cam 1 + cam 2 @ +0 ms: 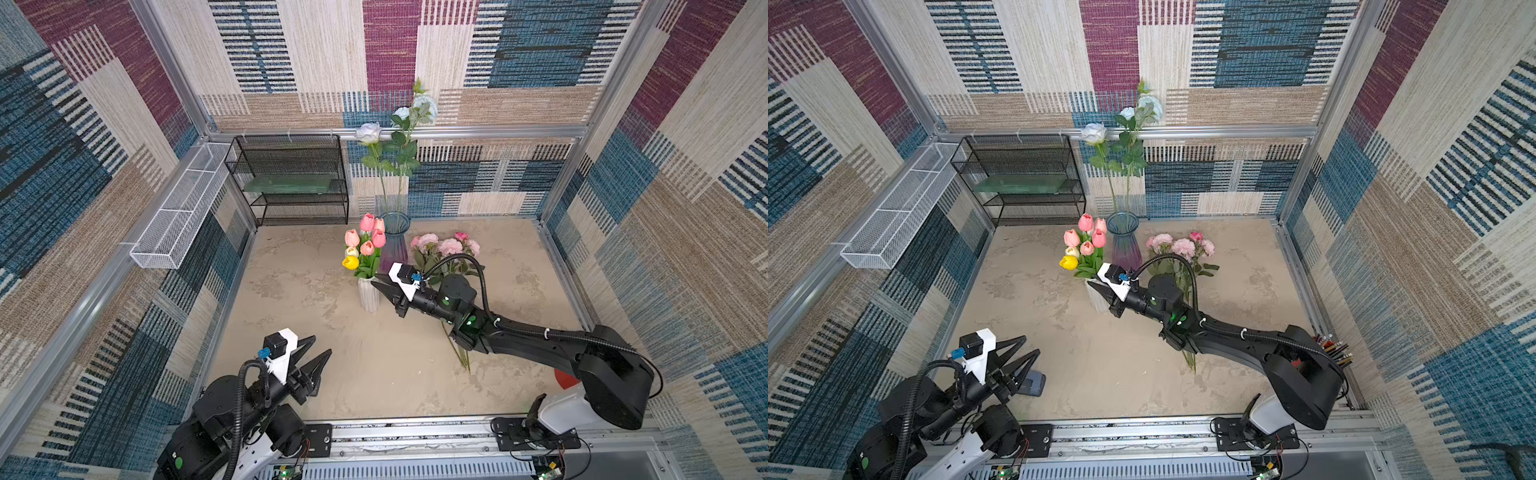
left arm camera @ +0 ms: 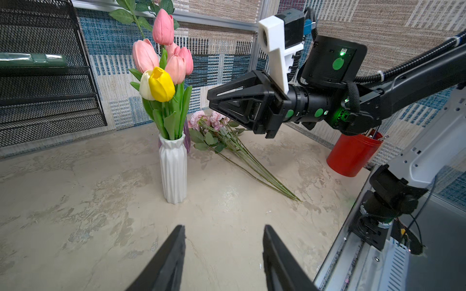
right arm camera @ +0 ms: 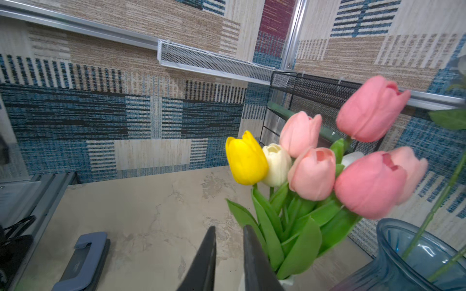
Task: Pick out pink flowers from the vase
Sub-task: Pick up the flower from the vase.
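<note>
While pale-pink peonies (image 1: 444, 246) lie on the table (image 1: 291, 299) near the blue glass vase (image 1: 395, 243), pink tulips (image 1: 368, 237) stand in the white vase (image 1: 368, 297) with a yellow tulip (image 1: 350, 262). The right gripper (image 3: 229, 226), jaws narrowly apart and empty, sits beside their leaves (image 3: 297, 241). The left gripper (image 2: 224, 226) hovers half open, empty, well apart.

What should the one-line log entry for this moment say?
left hand open, empty | right hand narrowly open, empty, beside pink tulips in white vase | pink peonies lying on table
</note>
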Robot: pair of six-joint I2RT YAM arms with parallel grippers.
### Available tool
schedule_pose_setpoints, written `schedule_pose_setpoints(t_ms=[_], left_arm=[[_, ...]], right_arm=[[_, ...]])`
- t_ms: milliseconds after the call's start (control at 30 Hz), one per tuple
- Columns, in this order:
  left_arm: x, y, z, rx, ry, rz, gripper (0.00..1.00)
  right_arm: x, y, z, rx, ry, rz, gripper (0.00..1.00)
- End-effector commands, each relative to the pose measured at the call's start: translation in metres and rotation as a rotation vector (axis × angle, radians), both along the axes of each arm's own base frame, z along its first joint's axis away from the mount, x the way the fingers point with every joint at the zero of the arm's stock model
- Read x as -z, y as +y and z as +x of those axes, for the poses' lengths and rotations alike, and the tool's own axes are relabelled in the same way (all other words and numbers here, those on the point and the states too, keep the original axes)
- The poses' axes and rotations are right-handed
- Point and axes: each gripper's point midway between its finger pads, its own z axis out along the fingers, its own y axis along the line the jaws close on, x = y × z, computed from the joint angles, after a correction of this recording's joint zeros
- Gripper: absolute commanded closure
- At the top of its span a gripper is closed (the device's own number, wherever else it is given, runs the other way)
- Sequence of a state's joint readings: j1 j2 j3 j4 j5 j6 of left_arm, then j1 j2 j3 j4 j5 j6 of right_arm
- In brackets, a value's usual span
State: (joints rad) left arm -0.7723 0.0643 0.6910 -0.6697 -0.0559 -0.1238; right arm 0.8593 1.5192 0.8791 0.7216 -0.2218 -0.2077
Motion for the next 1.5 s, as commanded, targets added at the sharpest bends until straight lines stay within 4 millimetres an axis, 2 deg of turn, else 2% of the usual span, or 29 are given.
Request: schedule_pose_setpoints(t_ms=[0,233,433,700,967,1233,1467], left_arm=[[-0.003,0.002,0.003,-0.020,-0.010,-0.013,0.49],[-0.004,0.001,0.001,-0.010,-0.014,-0.008,0.48],[-0.006,0.004,-0.001,-0.010,-0.027,-0.020,0.48],[-0.007,0.003,-0.003,0.003,-0.035,-0.022,0.49],[-0.007,0.001,-0.004,0.011,-0.036,-0.025,0.49],[-0.007,0.001,-0.004,0.013,-0.036,-0.025,0.49],[-0.007,0.000,-0.004,0.020,-0.035,-0.024,0.49]], right_arm=[[-0.014,-0.003,0.020,0.106,-0.006,0.081,0.78],[0.003,0.006,0.043,0.157,0.045,0.078,0.79],[0.009,0.010,0.060,0.212,0.065,0.072,0.77],[0.011,0.018,0.073,0.239,0.082,0.059,0.77],[0.020,0.016,0.079,0.251,0.113,0.050,0.80],[0.002,0.015,0.073,0.221,0.095,0.069,0.92],[-0.020,0.015,0.064,0.196,0.066,0.068,0.93]])
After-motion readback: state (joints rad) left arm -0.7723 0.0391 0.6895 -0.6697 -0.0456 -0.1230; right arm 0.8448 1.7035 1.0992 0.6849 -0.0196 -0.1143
